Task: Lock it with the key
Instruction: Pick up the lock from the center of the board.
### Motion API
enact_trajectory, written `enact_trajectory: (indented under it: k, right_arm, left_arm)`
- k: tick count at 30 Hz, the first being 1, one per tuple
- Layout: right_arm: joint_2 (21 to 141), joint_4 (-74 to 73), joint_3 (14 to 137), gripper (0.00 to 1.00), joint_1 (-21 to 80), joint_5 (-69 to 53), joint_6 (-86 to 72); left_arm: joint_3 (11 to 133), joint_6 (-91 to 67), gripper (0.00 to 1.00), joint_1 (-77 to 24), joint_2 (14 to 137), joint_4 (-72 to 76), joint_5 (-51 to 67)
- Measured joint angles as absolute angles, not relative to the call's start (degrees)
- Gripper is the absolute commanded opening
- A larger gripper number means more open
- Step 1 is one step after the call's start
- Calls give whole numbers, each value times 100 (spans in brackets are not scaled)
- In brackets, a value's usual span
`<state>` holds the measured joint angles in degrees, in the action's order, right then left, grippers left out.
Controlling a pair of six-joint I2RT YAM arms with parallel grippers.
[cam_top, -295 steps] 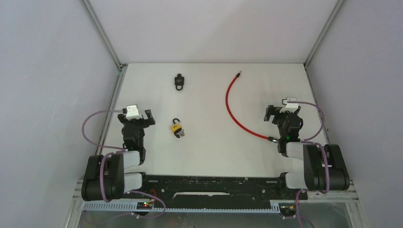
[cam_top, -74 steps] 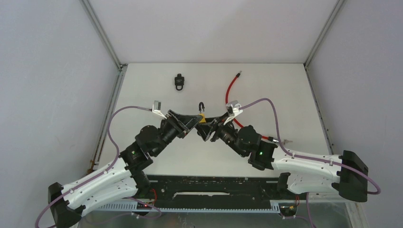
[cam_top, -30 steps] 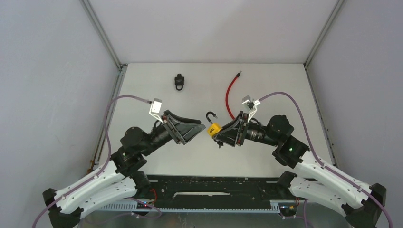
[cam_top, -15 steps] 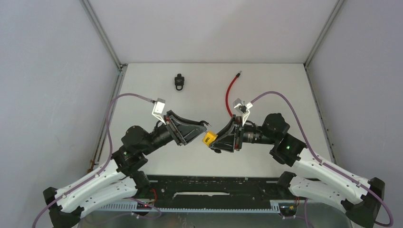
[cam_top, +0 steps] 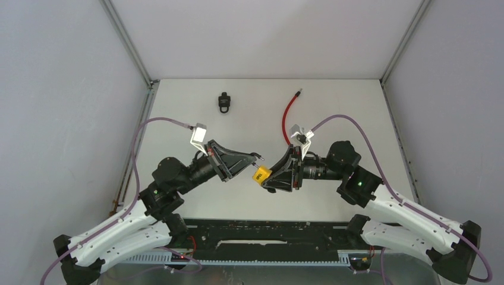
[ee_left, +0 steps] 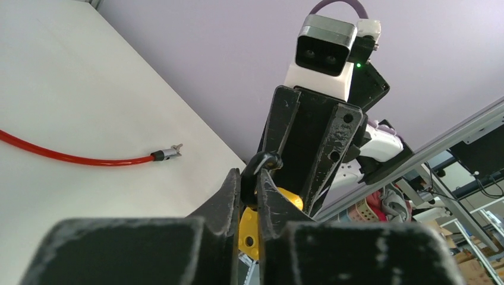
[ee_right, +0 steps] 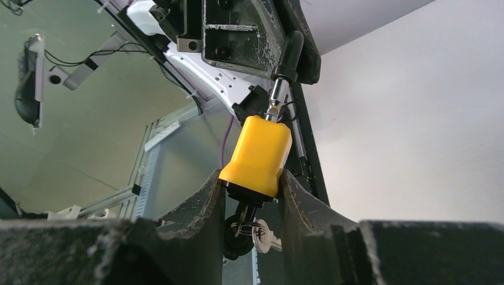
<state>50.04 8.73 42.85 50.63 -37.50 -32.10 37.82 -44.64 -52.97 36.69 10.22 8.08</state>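
Top external view: both arms reach in towards the middle of the table [cam_top: 333,107] and meet above it, claw to claw. The right claw [cam_top: 265,177] points left and grips the yellow padlock [cam_top: 260,174] by its body, lifted off the table. The left claw [cam_top: 254,158] points right and meets the lock from the upper left, at its shackle [cam_top: 259,158].

In the right wrist view, the yellow padlock [ee_right: 257,155] sits pinched between the two dark fingers [ee_right: 196,208], its base down between them and its top tilted up and to the right. A small bunch of keys [ee_right: 261,234] hangs from the underside of the lock, low between the fingers. The shackle [ee_right: 285,56] rises from the top of the body, one silver leg showing below a black sleeve, and its upper end lies against the other arm's fingers.

In the left wrist view, the fingers [ee_left: 229,196] stand very narrow, almost together, with the black curve of the shackle [ee_left: 261,162] caught between their tips and the yellow body just behind.

A black padlock [cam_top: 223,101] lies at the far left-centre of the table, well apart from the arms. A red cable [cam_top: 286,119] curves across the far right half.
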Motion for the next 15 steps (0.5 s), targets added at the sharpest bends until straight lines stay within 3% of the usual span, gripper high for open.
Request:
enact_trajectory:
  k: [2, 10, 15]
  right_arm:
    - [4993, 661, 4370, 1, 5111, -3612, -3022]
    - [4921, 410, 4434, 23, 5339, -3033, -2580]
    - [4945, 484, 4434, 30, 5402, -2834, -2554]
  left_arm:
    - [3782, -4480, 0, -5297, 3669, 993, 773]
    - [3782, -4499, 0, -5297, 3597, 886, 674]
    - [3782, -4499, 0, -5297, 3568, 880, 565]
